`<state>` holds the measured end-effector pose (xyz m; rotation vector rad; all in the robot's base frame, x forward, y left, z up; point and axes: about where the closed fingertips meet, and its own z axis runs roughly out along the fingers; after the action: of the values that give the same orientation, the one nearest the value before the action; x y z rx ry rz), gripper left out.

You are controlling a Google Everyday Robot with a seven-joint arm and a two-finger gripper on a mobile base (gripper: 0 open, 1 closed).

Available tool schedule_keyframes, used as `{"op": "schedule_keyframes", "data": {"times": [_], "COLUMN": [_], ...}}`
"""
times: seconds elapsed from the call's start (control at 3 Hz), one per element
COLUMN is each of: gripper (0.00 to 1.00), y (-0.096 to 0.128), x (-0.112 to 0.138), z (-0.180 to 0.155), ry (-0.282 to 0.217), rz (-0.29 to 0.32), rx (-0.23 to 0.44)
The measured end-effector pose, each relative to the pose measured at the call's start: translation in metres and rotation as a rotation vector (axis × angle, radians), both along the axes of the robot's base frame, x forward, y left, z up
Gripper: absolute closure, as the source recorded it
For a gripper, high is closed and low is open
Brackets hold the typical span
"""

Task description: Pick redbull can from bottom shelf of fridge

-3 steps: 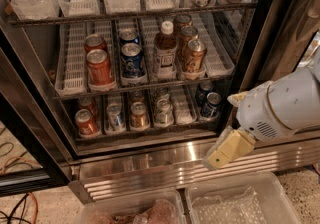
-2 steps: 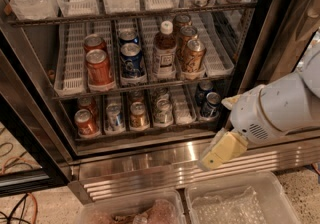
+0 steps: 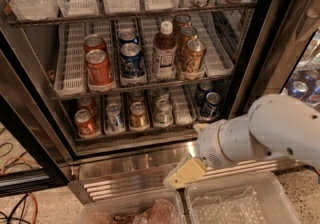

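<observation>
1. Count, bottom shelf (image 3: 182, 110) of the fridge (image 3: 125, 165), lower centre of the frame: nine cans in view.
   - two red-orange cans (image 3: 85, 123) in the leftmost lane;
   - one slim silver-and-blue can (image 3: 114, 117) in the next lane to the right, upright at the front edge;
   - two gold-orange cans (image 3: 138, 114);
   - two silvery cans (image 3: 162, 111);
   - two dark blue cans (image 3: 211, 105) in the rightmost lane.
2. Count, middle shelf:
   - two red-orange soda cans (image 3: 99, 68);
   - two blue cans (image 3: 131, 60);
   - one bottle (image 3: 164, 50) with a white cap;
   - three brown-gold cans (image 3: 192, 55) in one lane.
3. Count, floor level at the bottom of the frame: two clear plastic tubs (image 3: 240, 203), side by side.
4. Labels: print shows on the cans and on the bottle. None of it can be read.
5. Pincer (image 3: 180, 175): lower centre of the frame, in front of the ribbed steel base. It is below the bottom shelf and apart from every can. It is open.
6. The white arm (image 3: 270, 130) fills the lower right.
7. Change since 0.7 s ago: the pincer has moved left and lower in the frame, from beside the dark blue cans to beneath the silvery cans' lane. No can or bottle has moved.
</observation>
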<state>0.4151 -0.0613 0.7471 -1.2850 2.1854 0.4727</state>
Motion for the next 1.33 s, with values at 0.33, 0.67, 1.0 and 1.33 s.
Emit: {"op": "schedule_keyframes", "data": {"times": [0.33,0.67,1.0,1.33], "gripper": [0.0,0.0,0.0,0.0], "y": [0.037,0.039,0.039,0.039], "x": [-0.008,0.008,0.008,0.007], "z": [-0.052,-0.05,-0.05,-0.053], "ry": [0.029,-0.028,-0.028,-0.046], "rz": [-0.027,-0.063,-0.064,-0.101], "rx": [0.079,0.086,0.086,0.09]}}
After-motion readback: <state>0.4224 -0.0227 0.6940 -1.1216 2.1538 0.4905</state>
